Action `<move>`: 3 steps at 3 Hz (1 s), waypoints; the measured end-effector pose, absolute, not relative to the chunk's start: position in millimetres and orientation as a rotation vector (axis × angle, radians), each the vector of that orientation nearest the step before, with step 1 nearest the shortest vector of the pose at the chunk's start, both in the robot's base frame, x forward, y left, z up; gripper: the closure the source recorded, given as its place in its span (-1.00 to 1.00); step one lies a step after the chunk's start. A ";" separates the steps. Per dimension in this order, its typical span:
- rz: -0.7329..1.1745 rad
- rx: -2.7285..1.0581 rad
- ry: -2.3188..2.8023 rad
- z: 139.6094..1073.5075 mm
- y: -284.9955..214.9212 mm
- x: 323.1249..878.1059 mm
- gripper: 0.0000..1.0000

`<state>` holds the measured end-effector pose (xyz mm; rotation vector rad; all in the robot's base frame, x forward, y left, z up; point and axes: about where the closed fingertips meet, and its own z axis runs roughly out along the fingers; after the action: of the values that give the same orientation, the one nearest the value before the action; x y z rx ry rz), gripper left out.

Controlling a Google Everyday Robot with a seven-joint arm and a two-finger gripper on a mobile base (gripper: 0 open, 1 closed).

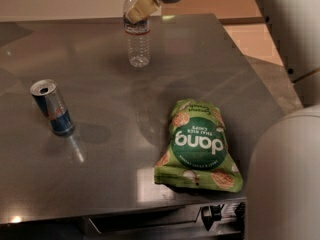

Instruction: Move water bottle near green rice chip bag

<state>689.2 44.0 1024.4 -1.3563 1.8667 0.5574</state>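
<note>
The water bottle is held upright above the far middle of the grey table, white cap up, with a dark label band. My gripper reaches in from the top and is shut on the bottle's upper part, one beige finger across its neck. The bottle's base does not touch the table. The green rice chip bag lies flat near the table's front right, well in front of and to the right of the bottle.
A blue-and-silver drink can stands upright on the left of the table. My white arm fills the right edge of the view. The table's right edge runs beside a tan floor.
</note>
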 end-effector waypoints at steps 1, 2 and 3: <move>0.592 -1.387 1.831 1029.3 26.2 648.9 1.00; 0.627 -1.426 1.811 1022.0 16.9 614.7 1.00; 0.635 -1.484 1.798 1009.3 15.0 586.0 1.00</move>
<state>586.0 15.0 1009.3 -1.4838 1.7975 0.6349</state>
